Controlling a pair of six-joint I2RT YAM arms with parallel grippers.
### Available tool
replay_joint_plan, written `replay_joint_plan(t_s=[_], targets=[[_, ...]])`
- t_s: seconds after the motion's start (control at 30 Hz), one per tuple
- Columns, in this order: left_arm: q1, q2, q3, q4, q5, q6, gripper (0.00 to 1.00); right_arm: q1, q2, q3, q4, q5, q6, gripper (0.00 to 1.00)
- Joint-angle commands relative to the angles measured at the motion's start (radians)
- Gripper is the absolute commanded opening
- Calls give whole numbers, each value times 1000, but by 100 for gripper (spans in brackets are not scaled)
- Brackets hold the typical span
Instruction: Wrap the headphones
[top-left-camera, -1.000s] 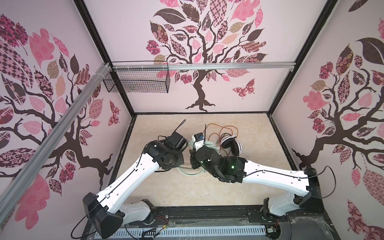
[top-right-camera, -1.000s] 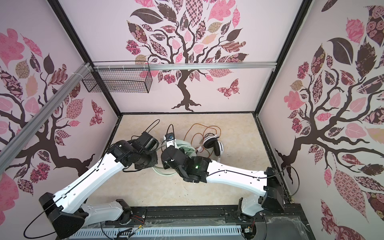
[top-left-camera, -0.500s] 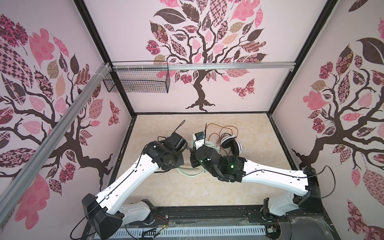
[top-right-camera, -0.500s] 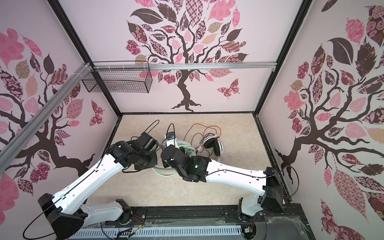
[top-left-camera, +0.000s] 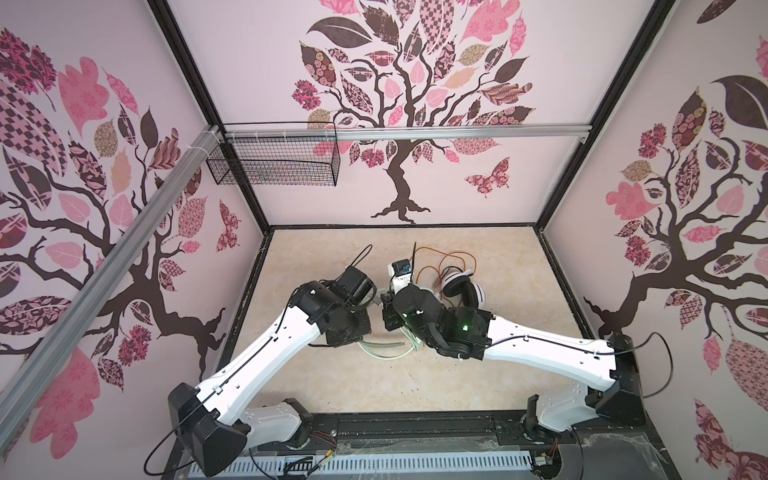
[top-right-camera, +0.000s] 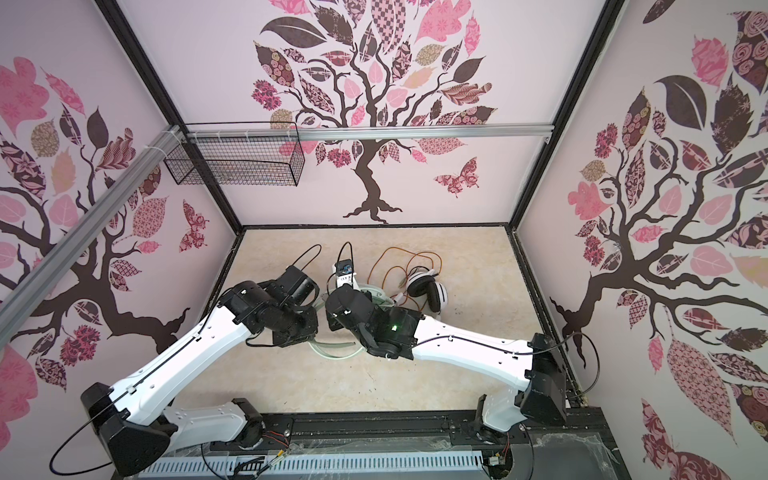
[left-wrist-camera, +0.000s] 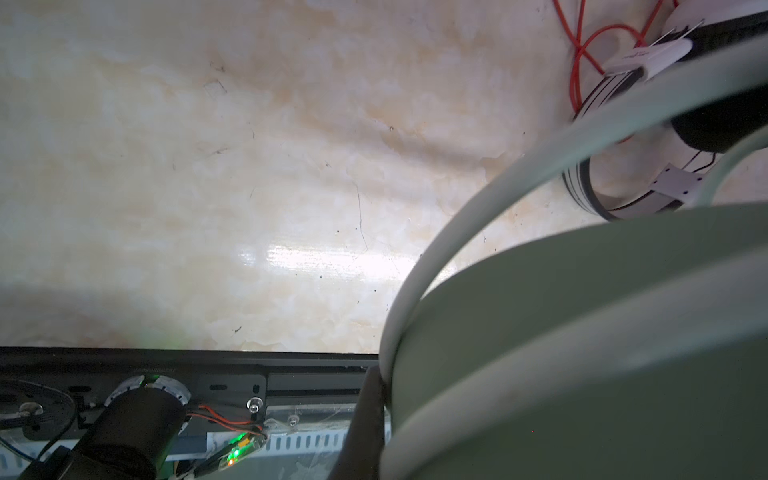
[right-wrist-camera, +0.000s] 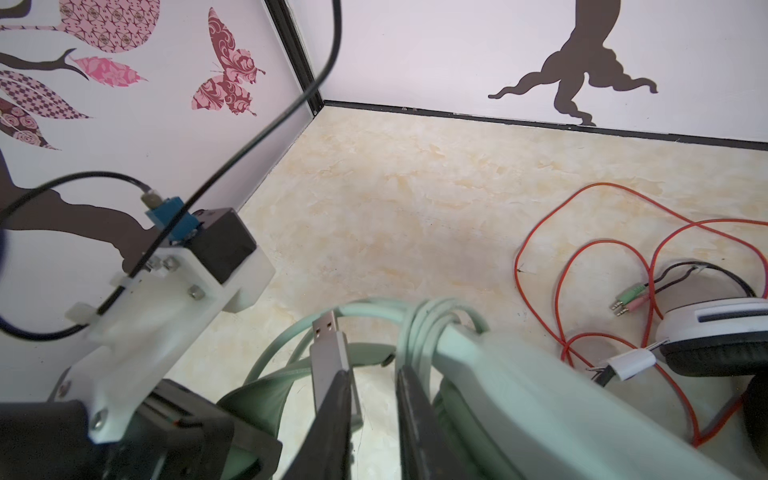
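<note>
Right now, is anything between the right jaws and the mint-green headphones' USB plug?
Nothing visible. The USB plug rests against one of the jaws of the right gripper, beside the cord coils on the mint-green headphones.

Mint-green headphones (right-wrist-camera: 540, 395), mint-green cord (right-wrist-camera: 516, 266)

Walled in pale pink, a dark leafy tree (top-left-camera: 401, 183) pasted at the back. Left of the tree, a wire basket (top-left-camera: 274, 164) hung on a rail (top-left-camera: 457, 132); right of it, a butterfly (top-left-camera: 487, 180). Below it, a glossy beige marbled surface (top-left-camera: 415, 382).
</note>
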Motion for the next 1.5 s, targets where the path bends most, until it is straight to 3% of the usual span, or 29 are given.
replay_joint_plan(t_s=[0.0,0.23,0.47,1.0,1.3,1.47], targets=[[4,36,-41,9,105,-7,0,-9,-2,15,-31,-34,-5,25],[77,160,-98,69,230,28,0,-9,-74,-29,-46,-134,20,31],[180,324,-50,114,215,99,0,-9,-206,-118,-94,-246,45,32],[551,769,359,197,178,207,0,-15,-601,-380,-243,-76,136,34],[794,844,404,312,238,262,0,-17,-665,-497,-230,-82,194,34],[823,899,472,277,190,287,2,-16,-665,-527,-217,-103,217,35]])
